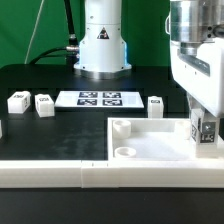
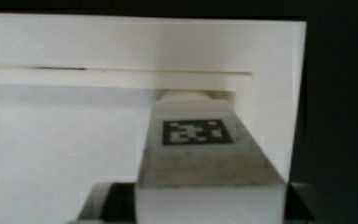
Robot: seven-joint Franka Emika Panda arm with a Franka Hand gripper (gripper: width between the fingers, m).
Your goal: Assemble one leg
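My gripper (image 1: 205, 128) is at the exterior view's right, shut on a leg (image 1: 206, 131), a small white post with a black-and-white marker. It holds the leg upright over the right end of the large white panel (image 1: 150, 142). In the wrist view the leg (image 2: 201, 150) runs out from between my dark fingers (image 2: 115, 205) toward the panel's raised rim (image 2: 140, 72). My gripper (image 2: 202, 210) hides the leg's near end. Whether the leg's far end touches the panel I cannot tell.
Three more white legs lie on the black table: two at the left (image 1: 18, 100) (image 1: 44, 103) and one near the middle (image 1: 155, 103). The marker board (image 1: 97, 98) lies in front of the robot base (image 1: 100, 45). A white bar (image 1: 50, 172) runs along the front. Round sockets (image 1: 125, 152) show in the panel's left corners.
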